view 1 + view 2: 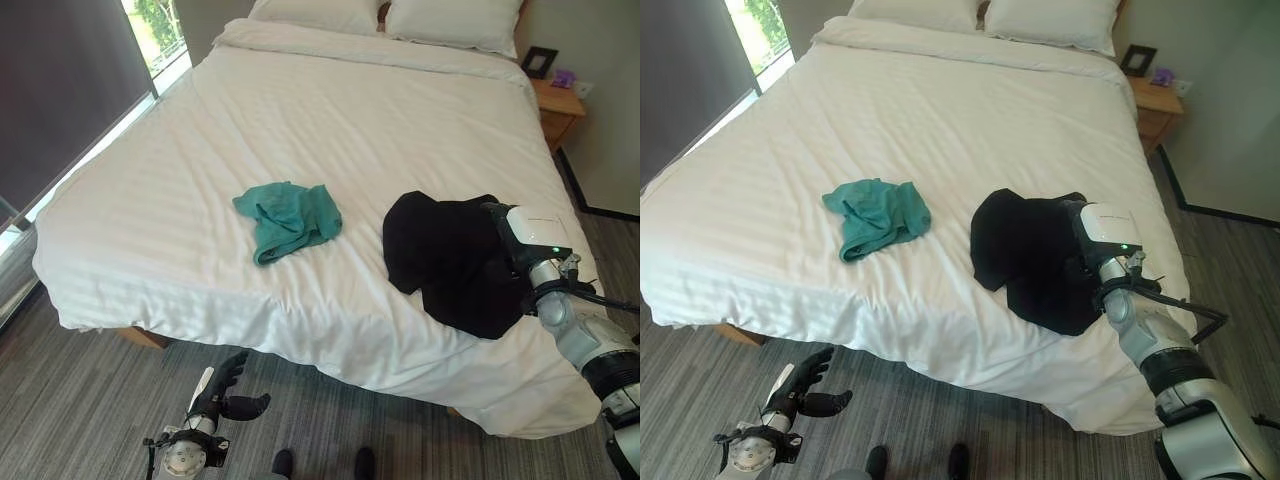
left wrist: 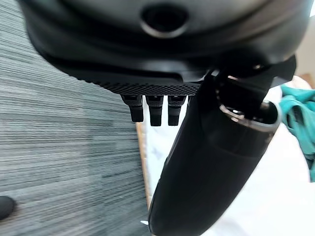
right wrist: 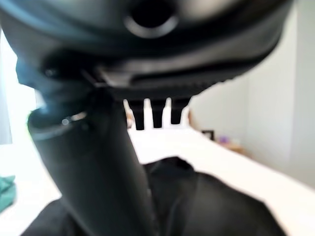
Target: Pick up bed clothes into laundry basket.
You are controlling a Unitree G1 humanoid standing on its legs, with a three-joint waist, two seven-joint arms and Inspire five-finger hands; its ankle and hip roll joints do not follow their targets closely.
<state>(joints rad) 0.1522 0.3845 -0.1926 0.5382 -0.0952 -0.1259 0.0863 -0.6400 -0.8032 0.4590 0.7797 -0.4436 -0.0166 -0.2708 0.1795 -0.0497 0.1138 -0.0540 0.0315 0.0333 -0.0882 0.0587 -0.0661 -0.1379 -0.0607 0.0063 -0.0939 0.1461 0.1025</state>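
Note:
A teal garment (image 1: 290, 218) lies crumpled near the middle of the white bed (image 1: 350, 110). A black garment (image 1: 445, 260) is spread near the bed's right front edge. My right hand (image 1: 508, 255) rests over the right side of the black garment. Its fingers are straight and its thumb (image 3: 98, 172) sticks out above the dark cloth (image 3: 211, 206), so it is open. My left hand (image 1: 225, 392) hangs low over the floor in front of the bed's front edge, open, holding nothing.
Two white pillows (image 1: 450, 22) lie at the head of the bed. A wooden nightstand (image 1: 556, 106) stands at the far right with small items on it. A window with a dark blind (image 1: 60, 90) runs along the left. Grey striped carpet (image 1: 90, 400) surrounds the bed.

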